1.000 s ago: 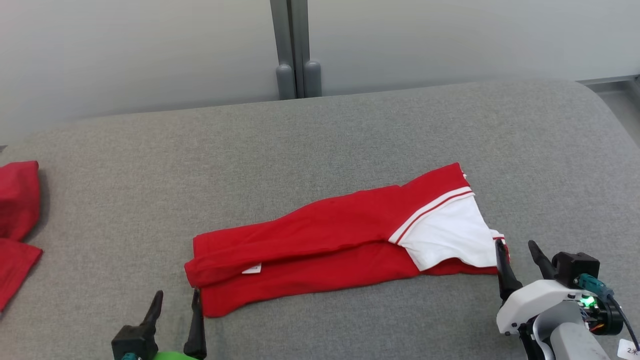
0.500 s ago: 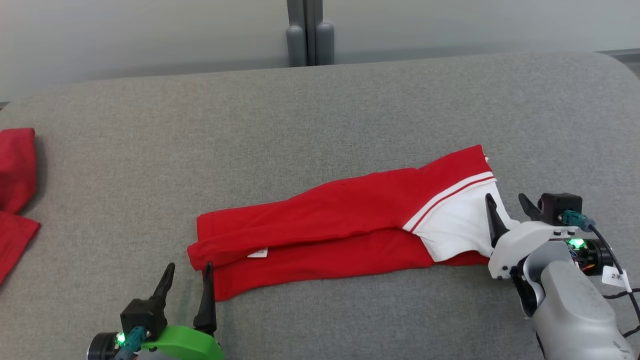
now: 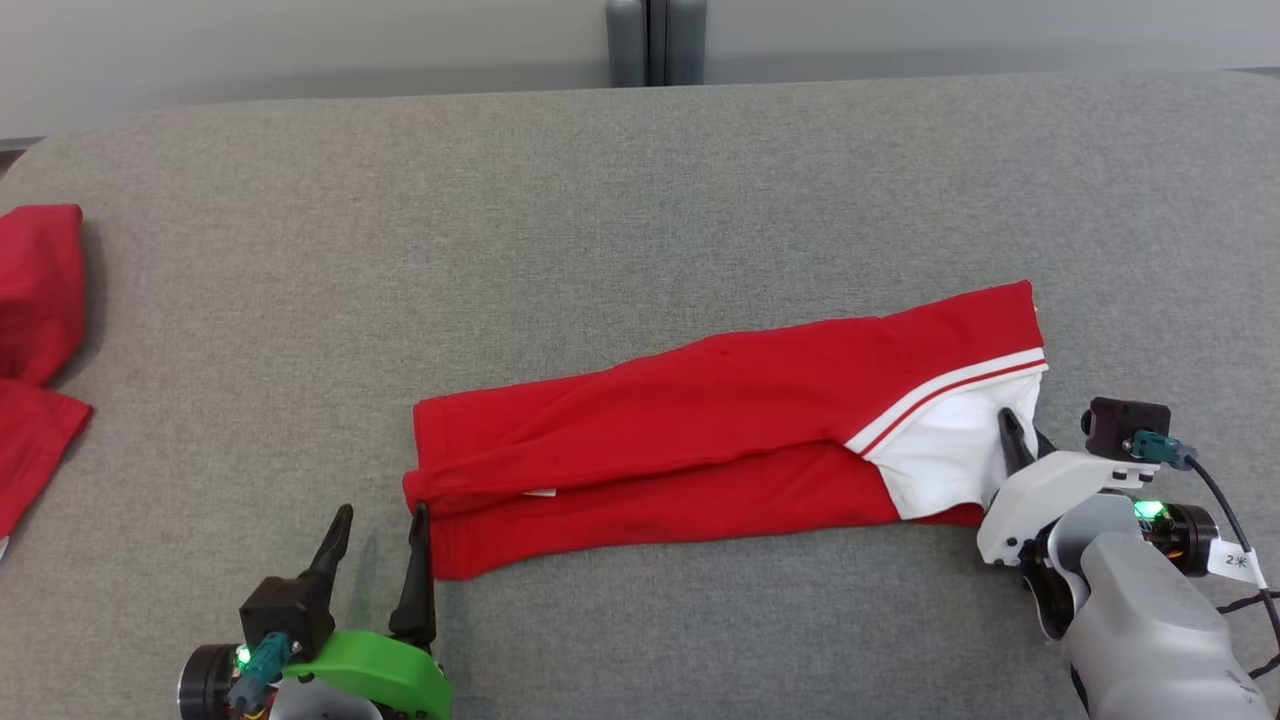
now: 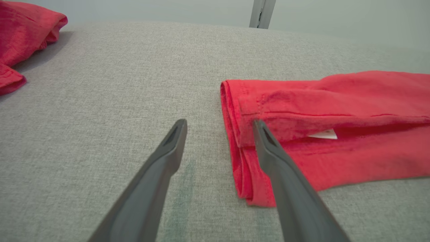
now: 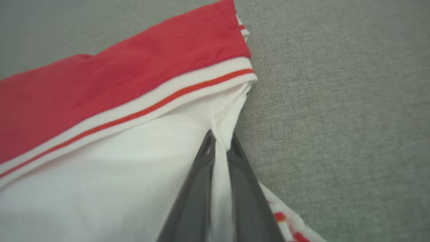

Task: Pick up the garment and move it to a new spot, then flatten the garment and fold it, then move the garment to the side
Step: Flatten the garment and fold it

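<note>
Folding looks part done, in my judgement: the garment (image 3: 700, 440) already lies as a long red band, doubled lengthwise, across the near middle of the grey counter (image 3: 640, 200), its white panel and striped trim at the right end. A crosswise fold and the move to the side appear to be left.

The right hand (image 5: 221, 141) is clenched on a pinch of the white fabric at that end. The left hand (image 3: 382, 510) is released, fingers spread at the garment's left end, one finger over the red hem and the other over bare counter. Whether it touches the cloth I cannot tell from these angles.

Bare counter runs broad behind the garment to the far edge, and leftward to another red cloth (image 3: 40, 290) lying well apart at the left margin. That cloth limits a leftward carry; the far side offers the freest room.
</note>
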Tool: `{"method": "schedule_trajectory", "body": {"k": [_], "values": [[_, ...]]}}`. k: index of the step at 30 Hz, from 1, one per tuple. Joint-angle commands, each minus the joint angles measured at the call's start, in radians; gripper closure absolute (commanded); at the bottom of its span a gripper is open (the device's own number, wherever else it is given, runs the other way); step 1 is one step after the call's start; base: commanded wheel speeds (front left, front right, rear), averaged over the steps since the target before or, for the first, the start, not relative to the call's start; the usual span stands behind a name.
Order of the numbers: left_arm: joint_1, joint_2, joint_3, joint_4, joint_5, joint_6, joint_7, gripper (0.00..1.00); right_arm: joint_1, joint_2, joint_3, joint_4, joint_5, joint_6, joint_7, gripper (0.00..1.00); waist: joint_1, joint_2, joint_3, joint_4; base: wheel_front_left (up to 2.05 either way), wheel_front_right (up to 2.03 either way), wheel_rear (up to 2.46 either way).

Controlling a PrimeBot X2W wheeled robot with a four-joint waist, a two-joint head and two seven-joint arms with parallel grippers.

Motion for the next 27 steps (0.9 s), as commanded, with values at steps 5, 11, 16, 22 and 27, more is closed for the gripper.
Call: {"method": "schedule_trajectory", "body": {"k": [5, 11, 16, 22, 27], "values": [[0.01, 0.003, -0.015, -0.001, -0.019, -0.005, 0.0, 0.0, 0.045, -0.098, -0.113, -0.026, -0.038, -0.008, -0.006, 1.0, 0.0, 0.0, -0.019, -0.024, 0.0, 0.0, 0.0], [0.03, 0.003, -0.025, 0.007, -0.031, -0.005, 0.0, 0.0, 0.109, -0.071, -0.264, -0.255, -0.147, -0.002, -0.009, 1.0, 0.0, 0.0, -0.061, -0.055, 0.0, 0.0, 0.0], [0.042, 0.002, -0.033, 0.007, -0.043, -0.005, 0.0, 0.0, 0.147, 0.001, -0.172, -0.44, -0.143, -0.002, -0.009, 1.0, 0.0, 0.0, -0.086, -0.081, 0.0, 0.0, 0.0], [0.036, 0.002, -0.056, 0.009, -0.042, -0.005, 0.0, 0.0, 0.175, 0.028, 0.102, -0.577, -0.019, -0.002, -0.009, 1.0, 0.0, 0.0, -0.099, -0.07, 0.0, 0.0, 0.0], [0.025, 0.002, -0.074, 0.012, -0.054, -0.005, 0.0, 0.0, 0.17, 0.027, 0.374, -0.614, 0.173, -0.002, -0.009, 1.0, 0.0, 0.0, -0.102, -0.009, 0.0, 0.0, 0.0]]}}
